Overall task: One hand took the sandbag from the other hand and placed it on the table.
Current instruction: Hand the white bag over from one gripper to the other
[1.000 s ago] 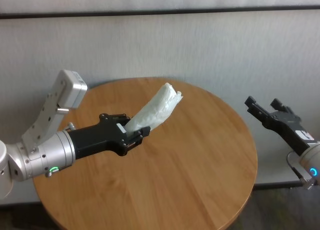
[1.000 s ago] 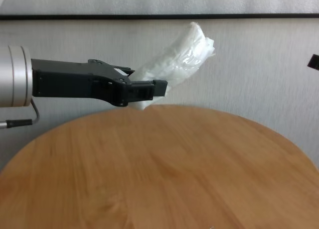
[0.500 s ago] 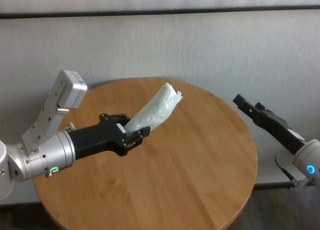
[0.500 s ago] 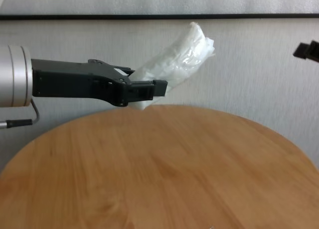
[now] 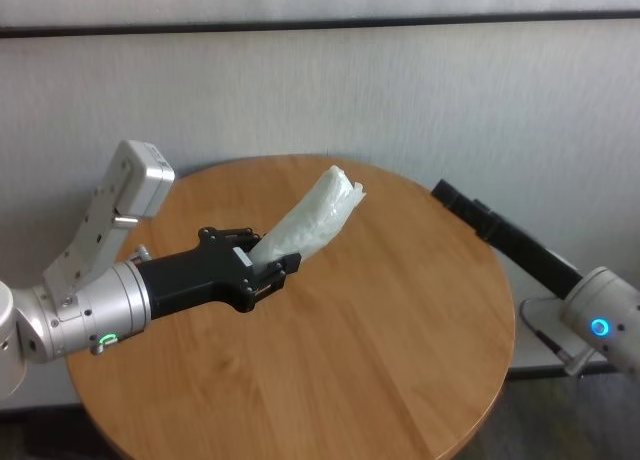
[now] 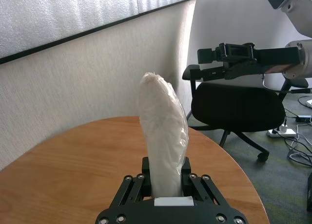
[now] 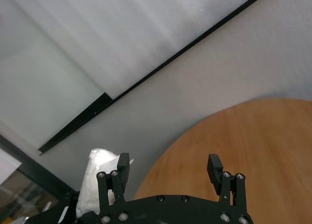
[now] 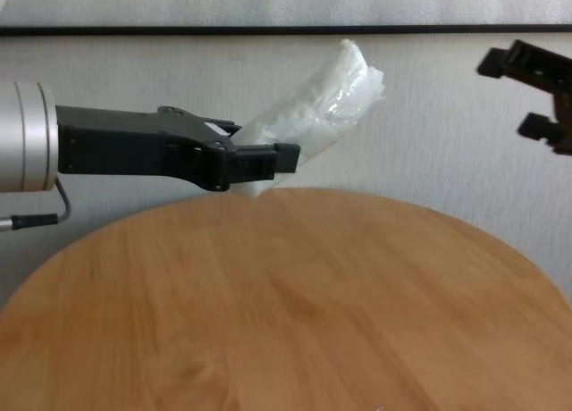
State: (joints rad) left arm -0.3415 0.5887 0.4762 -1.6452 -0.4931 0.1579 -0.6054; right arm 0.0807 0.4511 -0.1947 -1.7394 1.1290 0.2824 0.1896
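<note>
The sandbag, a white crinkly loaf, sticks up at a slant above the far half of the round wooden table. My left gripper, on the wrist with the green ring light, is shut on its lower end; the left wrist view shows the sandbag upright between the jaws. My right gripper, on the wrist with the blue ring light, hangs over the table's right rim, open and empty, pointing at the bag and well apart from it. In the chest view the right gripper sits level with the sandbag.
A pale wall runs close behind the table. In the left wrist view a black office chair and floor cables lie beyond the table's right side. My left arm's silver wrist camera mount rises over the table's left edge.
My right gripper has swung in from off the table's right side toward the sandbag and now reaches over the rim. The left gripper and the bag have not moved.
</note>
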